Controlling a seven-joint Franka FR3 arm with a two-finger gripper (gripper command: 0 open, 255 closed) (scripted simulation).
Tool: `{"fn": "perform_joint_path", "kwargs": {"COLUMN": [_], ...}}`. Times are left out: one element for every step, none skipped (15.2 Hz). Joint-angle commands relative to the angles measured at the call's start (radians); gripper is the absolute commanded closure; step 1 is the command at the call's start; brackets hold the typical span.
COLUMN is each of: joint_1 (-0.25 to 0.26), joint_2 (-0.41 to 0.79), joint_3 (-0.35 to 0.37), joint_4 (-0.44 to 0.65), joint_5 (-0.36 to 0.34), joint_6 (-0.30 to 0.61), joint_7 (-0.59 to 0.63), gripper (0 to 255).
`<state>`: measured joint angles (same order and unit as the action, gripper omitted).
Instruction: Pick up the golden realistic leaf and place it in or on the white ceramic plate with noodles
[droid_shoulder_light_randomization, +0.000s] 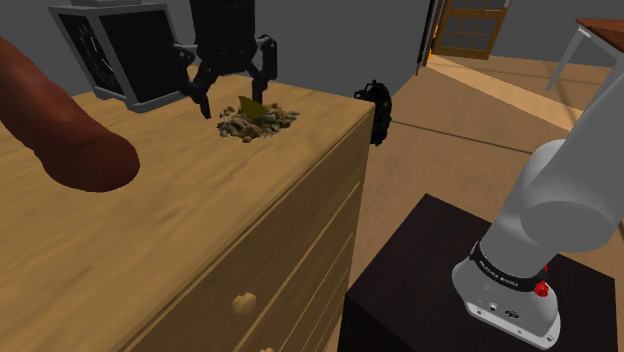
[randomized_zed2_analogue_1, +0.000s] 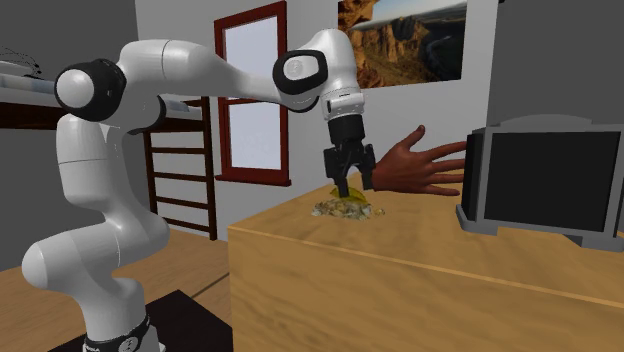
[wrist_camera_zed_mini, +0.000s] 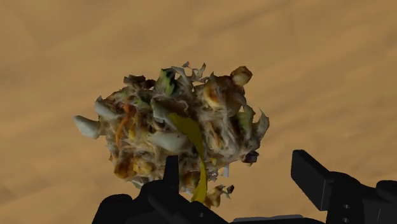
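1. Noodles (wrist_camera_zed_mini: 146, 127) sit in a messy heap on top of the wooden dresser (droid_shoulder_light_randomization: 180, 230), close to its far corner. I think the plate is under them, but the heap hides it, so I can't be sure.
2. The golden leaf (wrist_camera_zed_mini: 191, 137) lies on the heap. It is a thin yellow strip that runs over the noodles toward the side nearest the tool.
3. The tool (droid_shoulder_light_randomization: 235, 100) hangs just above the heap. Its two black fingers are spread wide and grip nothing. One finger (wrist_camera_zed_mini: 170, 172) is right beside the leaf's lower end and may be touching it. The other finger is off to the side, over bare wood.
4. So the leaf looks like it is where it should be. What is left, I would say, is for the arm to go up and away.
5. Now for what could go wrong. The leaf looks light and sits very near that one finger. If the finger rubs it on the way up, the leaf could get dragged off the noodles and drop onto the dresser.
6. The leaf's end pokes out by the edge of the heap, so even a small bump could make it slide off.
7. If the tool dips or swings sideways, it could push the noodles about.
8. A big brown hand (randomized_zed2_analogue_1: 415, 165) hangs above the dresser, and a black box (droid_shoulder_light_randomization: 125, 50) sits on it. A wide swing could knock them.
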<state>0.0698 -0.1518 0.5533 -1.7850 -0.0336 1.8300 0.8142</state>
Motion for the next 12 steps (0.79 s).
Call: {"fn": "perform_joint_path", "kwargs": {"joint_1": [0.000, 0.000, 0.000, 0.001, 0.001, 0.001, 0.001, 0.001, 0.001, 0.001, 0.001, 0.001], "joint_2": [0.000, 0.000, -0.002, -0.001, 0.000, 0.003, 0.003, 0.003, 0.003, 0.003, 0.003, 0.003], "joint_3": [0.000, 0.000, 0.000, 0.001, 0.002, 0.003, 0.003, 0.003, 0.003, 0.003, 0.003, 0.003], "joint_4": [0.000, 0.000, 0.032, 0.065, 0.101, 0.130, 0.130, 0.130, 0.130, 0.130, 0.130, 0.130], "joint_5": [0.000, 0.000, 0.001, 0.001, 0.000, -0.001, -0.001, -0.001, -0.001, -0.001, -0.001, -0.001], "joint_6": [0.000, 0.000, -0.033, -0.067, -0.101, -0.128, -0.128, -0.128, -0.128, -0.128, -0.128, -0.128], "joint_7": [0.000, 0.000, -0.001, -0.001, 0.000, 0.001, 0.001, 0.001, 0.001, 0.001, 0.001, 0.001], "gripper": [0, 0, 0, 0, 0, 0, 0, 0, 0, 0, 0, 0]}}
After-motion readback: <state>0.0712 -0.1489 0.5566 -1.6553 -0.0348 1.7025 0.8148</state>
